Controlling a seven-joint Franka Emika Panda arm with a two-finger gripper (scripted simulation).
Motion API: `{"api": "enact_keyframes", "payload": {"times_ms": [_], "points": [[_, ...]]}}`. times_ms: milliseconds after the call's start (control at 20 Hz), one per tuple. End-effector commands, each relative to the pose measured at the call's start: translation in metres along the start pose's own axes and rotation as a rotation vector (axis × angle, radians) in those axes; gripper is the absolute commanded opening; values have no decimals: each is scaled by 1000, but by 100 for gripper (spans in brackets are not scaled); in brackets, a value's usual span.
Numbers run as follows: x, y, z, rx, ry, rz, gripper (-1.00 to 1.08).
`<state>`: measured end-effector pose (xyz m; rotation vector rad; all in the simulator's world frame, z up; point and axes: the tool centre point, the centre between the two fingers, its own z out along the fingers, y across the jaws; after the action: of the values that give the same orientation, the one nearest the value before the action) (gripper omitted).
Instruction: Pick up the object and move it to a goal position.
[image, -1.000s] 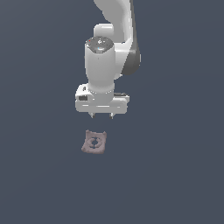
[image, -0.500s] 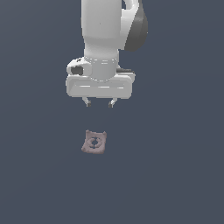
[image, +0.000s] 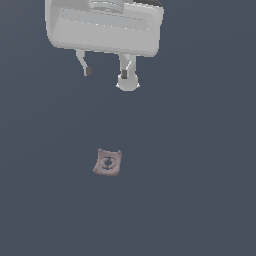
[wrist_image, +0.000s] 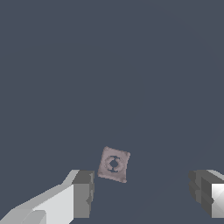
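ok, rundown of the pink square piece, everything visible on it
The object is a small, flat, pinkish-brown square with rounded corners and a round ringed hole in its centre, matte with slightly uneven edges. It lies flat on the dark grey surface, turned a little askew. Nothing touches it: the gripper hangs open above it, fingers spread wide. In the wrist view it shows between the two fingertips, nearer one of them, and clear of both.

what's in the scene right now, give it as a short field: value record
object: pinkish-brown square piece with rounded corners and a round centre hole, lying flat
surface: plain dark grey floor
claw: open, holding nothing
claw vs object: apart, not touching; the piece sits below it in the exterior view
wrist view: piece shows between the two fingertips
task stage: not yet grasped
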<state>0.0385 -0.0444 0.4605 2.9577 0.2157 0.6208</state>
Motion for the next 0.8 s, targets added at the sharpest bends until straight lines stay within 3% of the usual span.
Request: {"api": "enact_keyframes", "payload": {"times_ms": [0,400,750], "points": [[10,8,-35,2,52,-16,68],[27,41,-132,34,203,-47,68],[26,83,-192,87,311,-57,68]]}}
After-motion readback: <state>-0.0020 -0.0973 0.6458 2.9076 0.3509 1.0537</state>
